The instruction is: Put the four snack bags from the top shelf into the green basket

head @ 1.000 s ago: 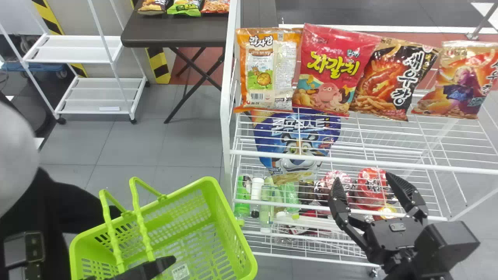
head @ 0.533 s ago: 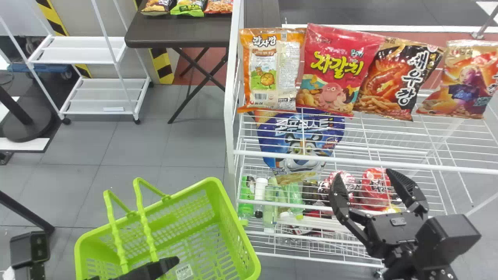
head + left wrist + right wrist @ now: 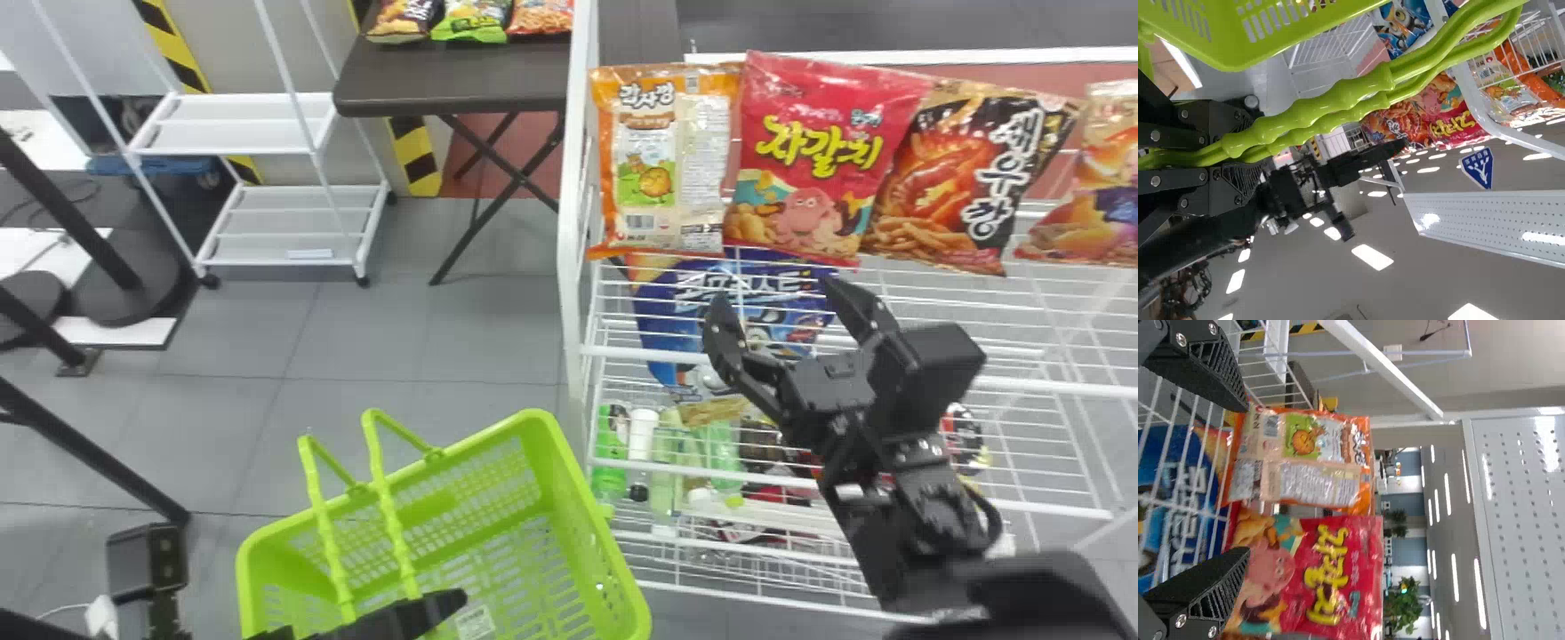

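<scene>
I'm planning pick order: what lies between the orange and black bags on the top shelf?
The red bag lies between the orange bag and the black bag, in the head view.

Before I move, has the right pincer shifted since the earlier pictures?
Yes, left and up in the head view: its tips were below and right of the blue bag; now the right pincer is level with that bag's upper part.
</scene>
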`<state>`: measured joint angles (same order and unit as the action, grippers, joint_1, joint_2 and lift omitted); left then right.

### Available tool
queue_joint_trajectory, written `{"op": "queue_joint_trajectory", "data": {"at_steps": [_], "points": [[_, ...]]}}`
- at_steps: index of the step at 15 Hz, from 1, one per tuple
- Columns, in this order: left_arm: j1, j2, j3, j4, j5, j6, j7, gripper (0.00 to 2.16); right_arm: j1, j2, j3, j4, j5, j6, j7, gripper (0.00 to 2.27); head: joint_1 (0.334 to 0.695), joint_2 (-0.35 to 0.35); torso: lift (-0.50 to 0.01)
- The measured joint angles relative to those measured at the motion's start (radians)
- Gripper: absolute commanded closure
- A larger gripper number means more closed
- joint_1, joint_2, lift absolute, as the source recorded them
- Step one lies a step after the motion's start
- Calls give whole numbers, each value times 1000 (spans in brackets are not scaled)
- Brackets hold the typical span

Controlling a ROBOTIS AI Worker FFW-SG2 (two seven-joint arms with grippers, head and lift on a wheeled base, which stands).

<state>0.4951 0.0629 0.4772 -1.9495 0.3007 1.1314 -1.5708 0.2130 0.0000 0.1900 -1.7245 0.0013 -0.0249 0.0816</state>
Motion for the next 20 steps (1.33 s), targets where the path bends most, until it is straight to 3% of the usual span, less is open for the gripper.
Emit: {"op": "queue_joint_trajectory", "data": {"at_steps": [4, 11, 14, 15, 17, 18, 20], "points": [[0, 2, -1, -3, 1, 0, 0, 2145, -235, 0, 65, 232, -13, -3, -35, 60, 695, 171, 0], [-26, 19, -12, 8, 1, 1, 0, 2145, -534, 0, 96, 568, -56, 39, -75, 154, 695, 146, 0], [-31, 29, -12, 11, 5, 2, 0, 2145, -606, 0, 94, 690, -84, 56, -33, 626, 695, 139, 0], [-31, 32, -12, 13, 9, 1, 0, 2145, -621, 0, 91, 713, -91, 56, -7, 1018, 695, 140, 0], [-31, 37, -12, 14, 15, 1, 0, 2145, -644, 0, 82, 736, -108, 67, 57, 2044, 695, 151, 0], [-29, 39, -12, 13, 18, 1, 0, 2145, -653, 0, 75, 742, -114, 91, 75, 2243, 695, 151, 0], [-28, 43, -12, 13, 24, 2, 0, 2145, -658, 0, 64, 745, -126, 126, 87, 2250, 695, 149, 0]]}}
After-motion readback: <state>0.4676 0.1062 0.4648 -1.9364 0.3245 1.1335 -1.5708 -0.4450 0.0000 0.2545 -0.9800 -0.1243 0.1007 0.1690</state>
